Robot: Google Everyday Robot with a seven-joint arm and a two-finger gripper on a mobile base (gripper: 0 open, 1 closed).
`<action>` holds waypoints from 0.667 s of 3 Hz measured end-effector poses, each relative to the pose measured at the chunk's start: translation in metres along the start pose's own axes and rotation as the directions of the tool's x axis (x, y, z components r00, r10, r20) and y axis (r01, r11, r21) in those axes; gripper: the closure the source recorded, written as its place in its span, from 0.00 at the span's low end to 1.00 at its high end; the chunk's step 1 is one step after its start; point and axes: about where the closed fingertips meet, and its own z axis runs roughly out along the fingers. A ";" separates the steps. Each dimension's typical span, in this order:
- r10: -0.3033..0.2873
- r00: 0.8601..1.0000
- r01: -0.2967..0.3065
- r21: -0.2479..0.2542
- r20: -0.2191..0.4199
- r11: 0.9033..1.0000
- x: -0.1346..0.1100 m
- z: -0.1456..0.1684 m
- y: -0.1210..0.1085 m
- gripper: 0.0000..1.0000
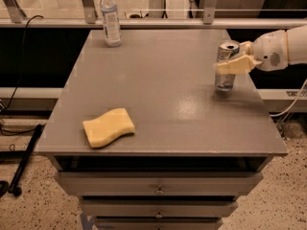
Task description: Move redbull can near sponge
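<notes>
Found claw (230, 60) clamped on upright redbull can (224, 81) at table's (168, 80) right edge, sponge (109, 127) well apart toward front-left corner.

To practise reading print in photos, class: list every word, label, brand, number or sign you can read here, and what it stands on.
No text here can be read.
Bottle label: there is print, but it is too blurred to read.
Can, gripped by the gripper near the table's right edge: markings too blurred to read.
Sponge: no text.
</notes>
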 end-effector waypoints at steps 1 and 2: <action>-0.006 1.000 0.006 -0.015 0.019 1.000 -0.001 0.015 0.012 1.00; -0.025 0.998 0.028 -0.050 0.062 0.998 -0.013 0.040 0.045 1.00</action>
